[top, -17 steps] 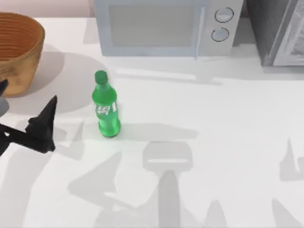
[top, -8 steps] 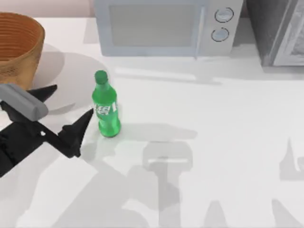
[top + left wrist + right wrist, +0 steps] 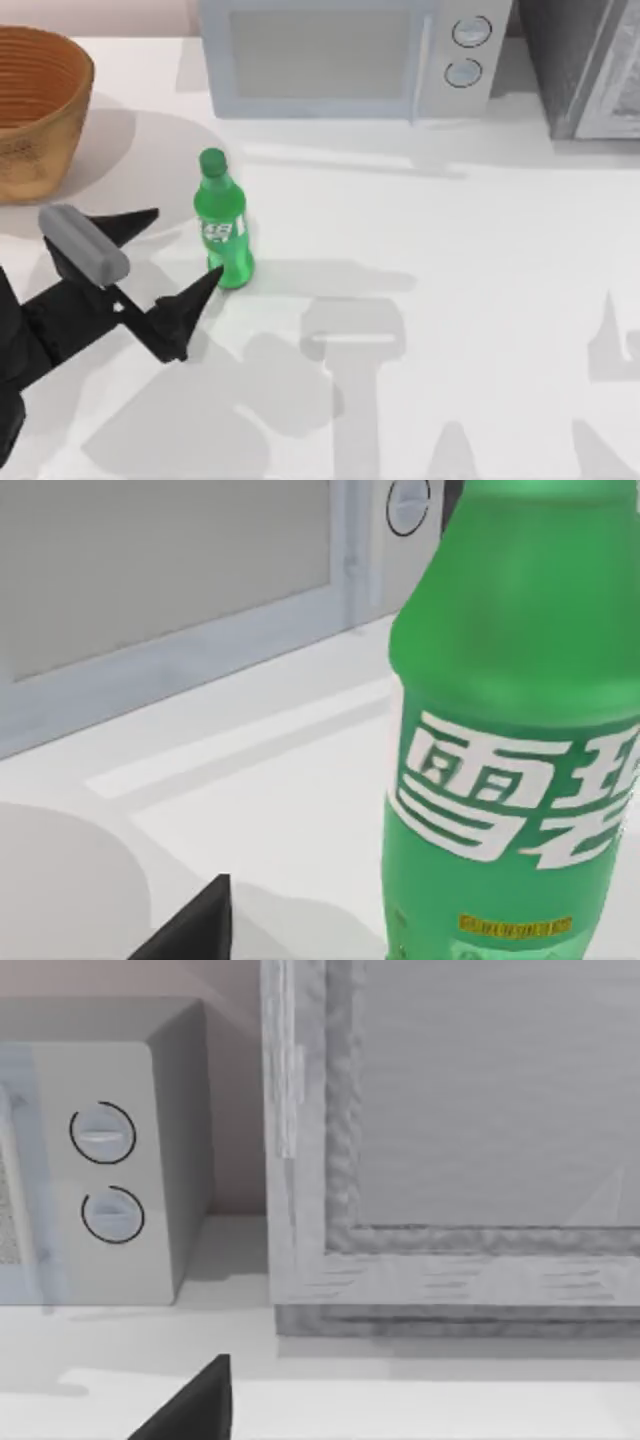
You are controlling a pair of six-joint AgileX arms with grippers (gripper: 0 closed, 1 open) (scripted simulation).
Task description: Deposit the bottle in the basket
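Currently our left gripper (image 3: 170,255) has its fingers (image 3: 195,295) spread, one tip just beside the base of the bottle (image 3: 224,232), the other well short of it. The bottle stands upright on the tabletop (image 3: 450,280), outside the finger gap, with the basket (image 3: 35,110) behind the fingers. We judge it light, rigid, slick plastic, so best pinched across the labelled middle. In the left wrist view the cap and base are cut off. Our right gripper (image 3: 195,1400) shows one finger edge, so we cannot tell its state.
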